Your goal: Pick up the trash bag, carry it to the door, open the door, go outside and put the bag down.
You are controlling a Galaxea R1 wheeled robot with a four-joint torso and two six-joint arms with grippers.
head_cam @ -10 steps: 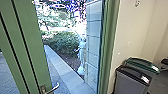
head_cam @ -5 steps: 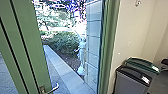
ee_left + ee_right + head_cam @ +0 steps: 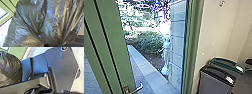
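Note:
The green door (image 3: 111,32) stands partly open at the left of the head view, with a metal lever handle (image 3: 137,88) low on its edge. The black trash bag (image 3: 31,23) looms large in the left wrist view, its plastic bunched into folds at my left gripper (image 3: 46,45), which is shut on it. From the right wrist view, the bag (image 3: 10,68) hangs beside the robot's own dark body. How my right gripper stands cannot be made out.
Past the doorway, a pale low kerb (image 3: 145,68) runs beside a planted bed with a bush (image 3: 146,43). A pale figure, apparently a statue (image 3: 165,51), is at the glass. Two bins (image 3: 215,81) (image 3: 226,63) stand inside by the right wall.
The door has not shifted, leaving the opening unchanged. The doorway, the bins and the figure keep their places in the head view.

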